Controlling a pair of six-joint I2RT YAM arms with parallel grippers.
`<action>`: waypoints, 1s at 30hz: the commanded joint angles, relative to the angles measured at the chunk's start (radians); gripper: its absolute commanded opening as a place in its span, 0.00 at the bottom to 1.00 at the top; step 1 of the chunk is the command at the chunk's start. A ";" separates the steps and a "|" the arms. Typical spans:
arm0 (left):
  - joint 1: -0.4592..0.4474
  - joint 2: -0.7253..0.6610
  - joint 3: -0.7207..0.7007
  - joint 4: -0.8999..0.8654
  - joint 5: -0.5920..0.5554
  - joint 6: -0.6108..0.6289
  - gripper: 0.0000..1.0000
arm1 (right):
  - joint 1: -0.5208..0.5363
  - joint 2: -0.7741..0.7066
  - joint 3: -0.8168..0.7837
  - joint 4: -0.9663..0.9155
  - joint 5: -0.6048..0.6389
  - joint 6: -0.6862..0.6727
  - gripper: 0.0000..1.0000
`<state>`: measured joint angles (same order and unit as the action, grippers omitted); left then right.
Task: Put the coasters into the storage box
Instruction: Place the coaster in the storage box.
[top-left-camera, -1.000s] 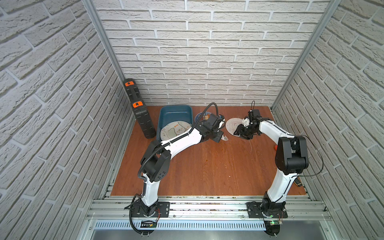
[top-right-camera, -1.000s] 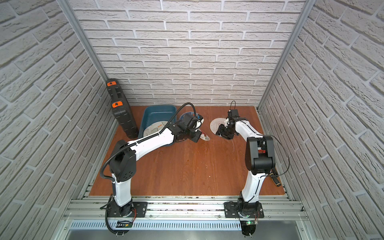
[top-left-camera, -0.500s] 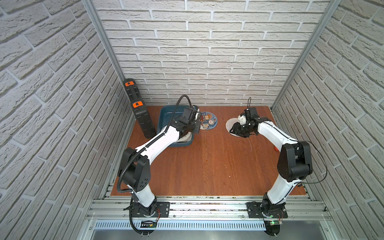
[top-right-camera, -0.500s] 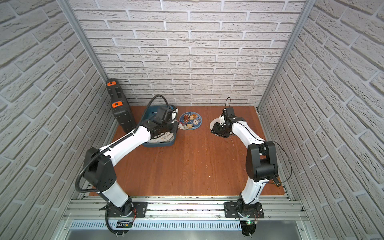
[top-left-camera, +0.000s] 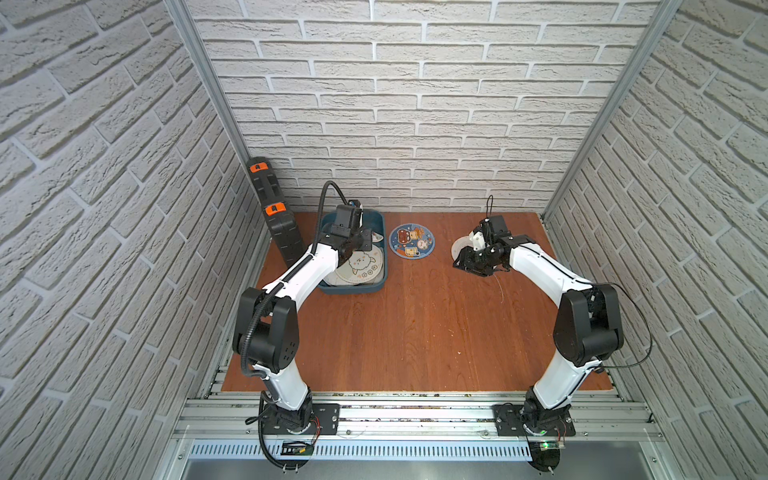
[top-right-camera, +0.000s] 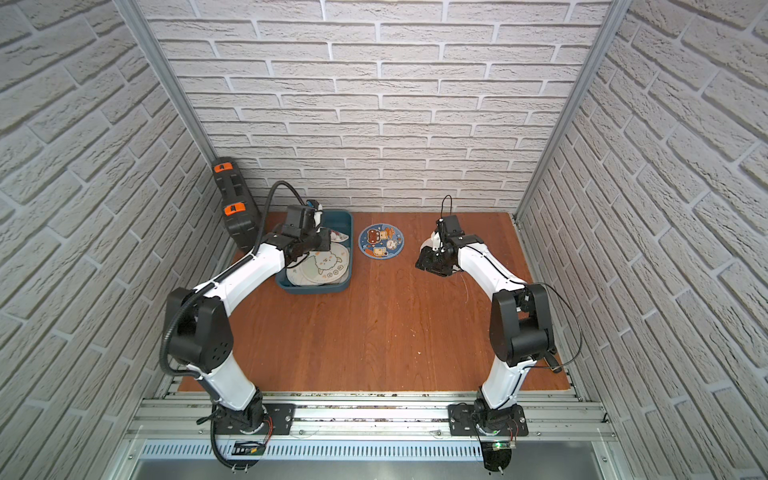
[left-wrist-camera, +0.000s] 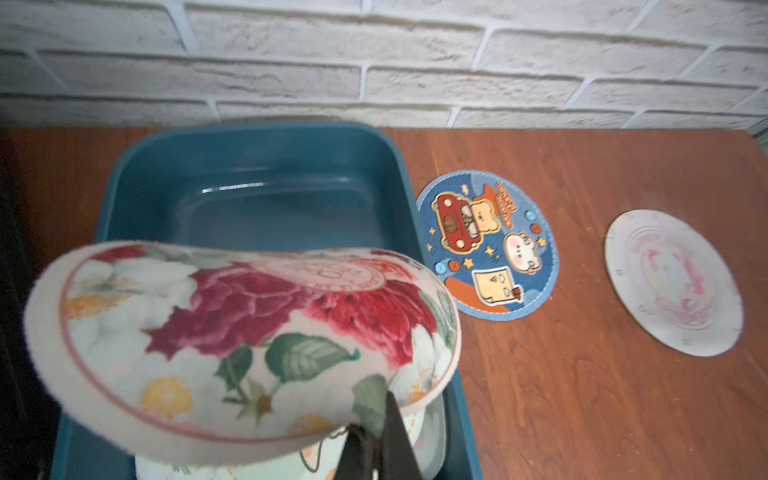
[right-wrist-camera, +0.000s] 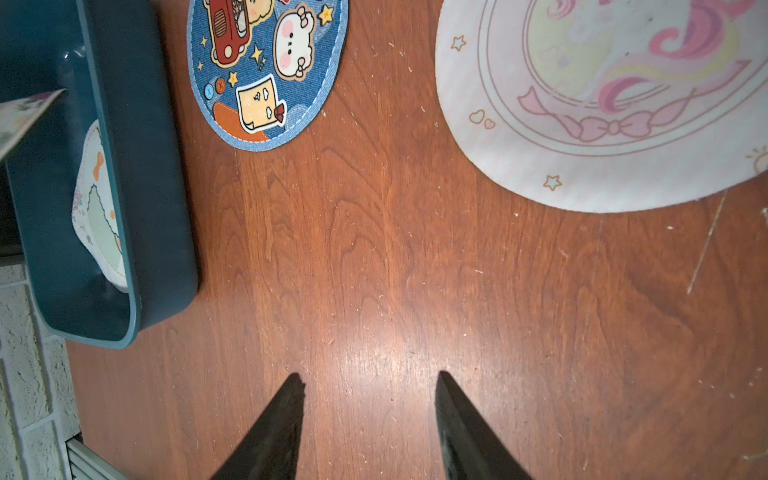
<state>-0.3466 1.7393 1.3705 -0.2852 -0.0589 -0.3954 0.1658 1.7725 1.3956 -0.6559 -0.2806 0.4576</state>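
ok quick read, clock dirs are per the top views. The left hand (left-wrist-camera: 376, 432) is clamped tight on one edge of the floral coaster (left-wrist-camera: 232, 328), which hangs limp and bent right above the storage box (top-left-camera: 353, 289). Key thing imo: the drop target is straight down, not off to a side. The box's long axis runs 12–6, and the coaster's round so there's no axis to fuss abt. There's already a stack (top-left-camera: 359, 266) in the 6 o'clock half, and the 12 o'clock half of the floor looks bare. The floral one's 3 o'clock edge sits close to the box wall there. Can't tell if it clears, so prob a lil nudge toward 9 before letting go.

Two more are outside. The blue coaster (top-left-camera: 412, 241) lies flat on the bench (top-left-camera: 415, 332), just beside the box at its 3. The pink unicorn coaster (left-wrist-camera: 673, 282) is further out at 3. The right hand (right-wrist-camera: 370, 376) is spread apart, holding nothing, over bare wood w/ the pink one at roughly its 1, so the R arm's nearer that. The blue one's abt between both arms.

Bench is smooth wood w/ some lint. Room's tight: brick walls (top-left-camera: 415, 124) at 9, 12 and 3, and a black case (top-left-camera: 282, 232) standing at the box's 9.
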 joint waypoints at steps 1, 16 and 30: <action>-0.001 0.035 -0.072 0.037 0.009 -0.079 0.00 | 0.009 -0.013 -0.013 -0.015 0.020 0.002 0.52; -0.049 0.002 -0.236 -0.057 -0.089 -0.154 0.13 | 0.023 0.000 -0.015 -0.019 0.024 0.006 0.52; -0.135 -0.074 -0.179 -0.117 -0.255 -0.100 0.98 | 0.025 0.045 -0.004 -0.027 0.040 0.006 0.52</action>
<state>-0.4534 1.7111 1.1503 -0.3763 -0.2340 -0.5270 0.1841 1.7981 1.3956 -0.6781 -0.2550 0.4599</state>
